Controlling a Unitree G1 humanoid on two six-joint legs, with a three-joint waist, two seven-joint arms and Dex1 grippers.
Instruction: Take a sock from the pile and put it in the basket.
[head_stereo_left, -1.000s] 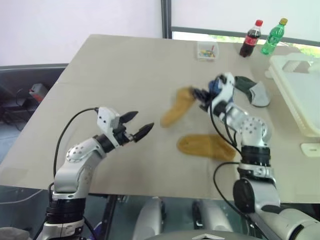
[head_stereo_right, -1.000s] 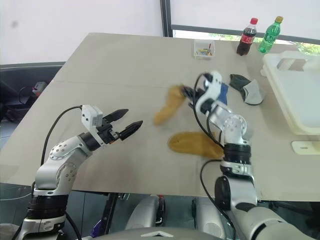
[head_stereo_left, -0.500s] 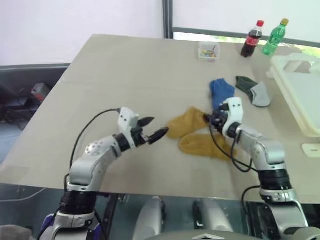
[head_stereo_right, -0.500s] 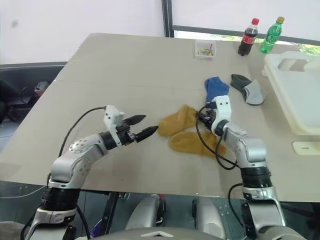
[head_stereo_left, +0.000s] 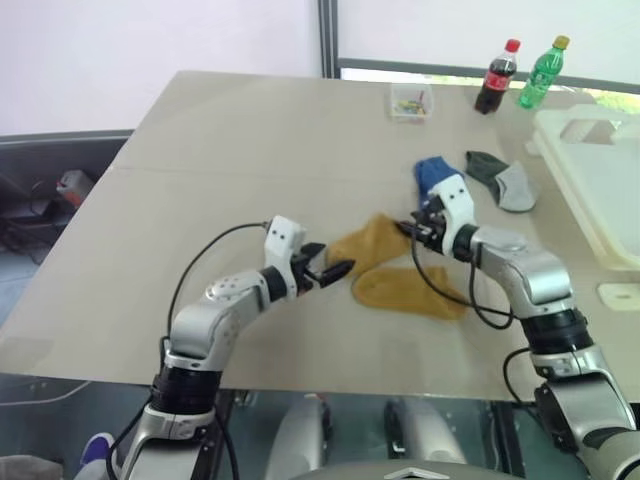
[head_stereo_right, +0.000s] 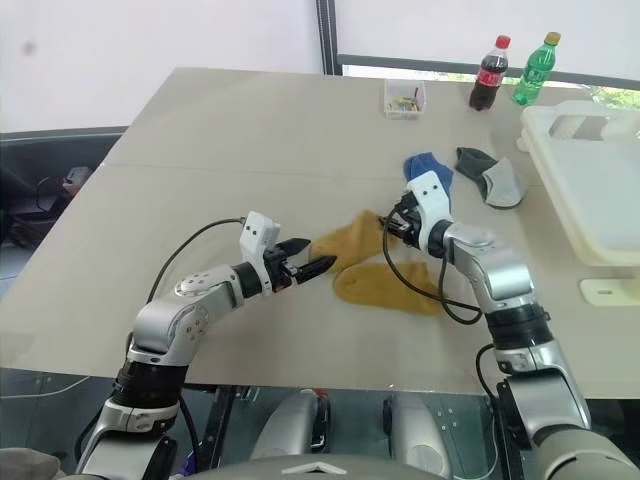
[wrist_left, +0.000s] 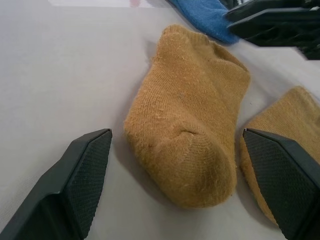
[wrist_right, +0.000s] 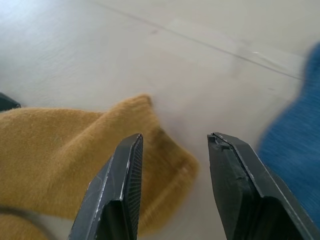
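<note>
On the beige table, the left gripper is reaching wide-spread toward a mustard sock at centre frame; the right gripper is hovering parted, empty, just beside the blue sock.

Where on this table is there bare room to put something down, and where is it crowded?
The table's whole left half is bare, from the left gripper back to the far edge. It is crowded on the right: yellow socks, a blue sock, a grey-green sock, the basket, plus a clear box and bottles at the back.
</note>
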